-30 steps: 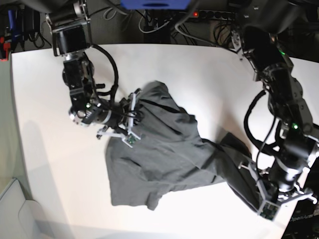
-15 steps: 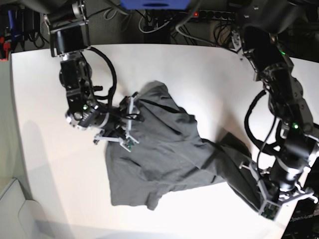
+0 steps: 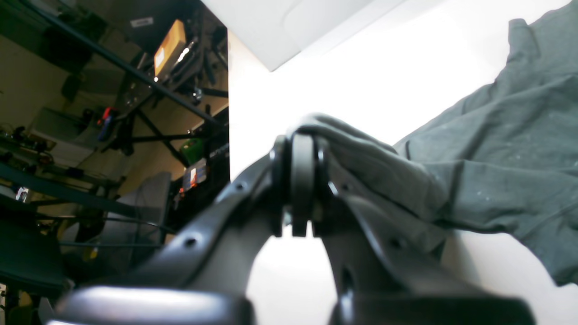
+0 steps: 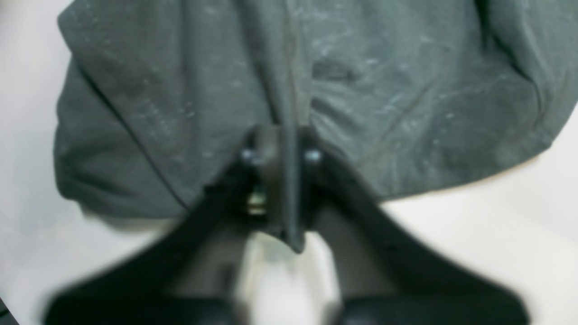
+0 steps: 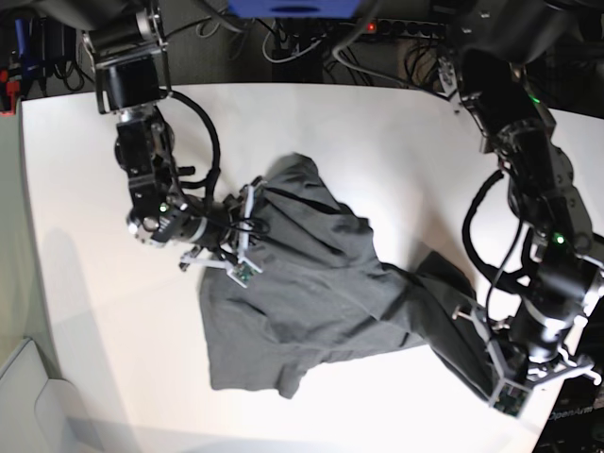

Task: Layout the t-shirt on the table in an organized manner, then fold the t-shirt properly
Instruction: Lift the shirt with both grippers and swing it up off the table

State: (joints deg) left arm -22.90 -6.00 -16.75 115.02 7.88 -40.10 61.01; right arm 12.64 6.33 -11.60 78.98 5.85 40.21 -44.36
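We see the dark charcoal-grey short-sleeved t-shirt (image 5: 311, 302) of soft thin fabric lying crumpled on the large smooth matte white table (image 5: 377, 142) with rounded corners. The garment is not laid flat. It spreads from the table's middle toward the corner at the lower right of the base view, with deep folds across its upper part and a narrow stretch of fabric running down to that corner.

The left gripper (image 5: 500, 377) sits at the lower right of the base view, at the table's near edge. In the left wrist view its jaws are pressed together, and a fold of the t-shirt (image 3: 496, 149) drapes over and around the tips of the left gripper (image 3: 301, 180), pinched there. From that point the fabric runs off to the right across the white table (image 3: 361, 81).

The right gripper (image 5: 241, 226) sits at the left of the base view, at the upper left edge of the garment. In the right wrist view the jaws of the right gripper (image 4: 282, 180) are closed on a ridge of the t-shirt (image 4: 384, 90) that passes between them. This view is blurred, so we cannot make out fine detail at the tips. The white table (image 4: 496, 225) shows below the fabric on both sides.

Dark cables (image 5: 293, 42) lie on the floor beyond the far edge of the table.
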